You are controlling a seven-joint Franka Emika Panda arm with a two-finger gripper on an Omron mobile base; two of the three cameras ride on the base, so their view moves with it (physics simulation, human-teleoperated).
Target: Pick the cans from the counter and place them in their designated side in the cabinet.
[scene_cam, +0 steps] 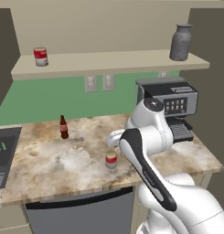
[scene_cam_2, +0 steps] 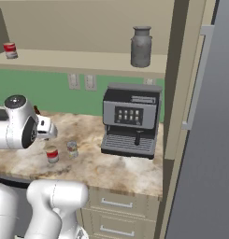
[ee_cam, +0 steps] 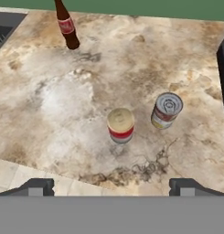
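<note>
Claw [ee_cam: 111,187] wide — above cans [ee_cam: 120,125]

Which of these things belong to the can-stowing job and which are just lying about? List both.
Job:
red-and-white can on the counter
greyish can beside it
third can already on the cabinet shelf
gripper, open above the two

Lying about:
brown bottle
metal jug
coffee machine
wall outlets
</note>
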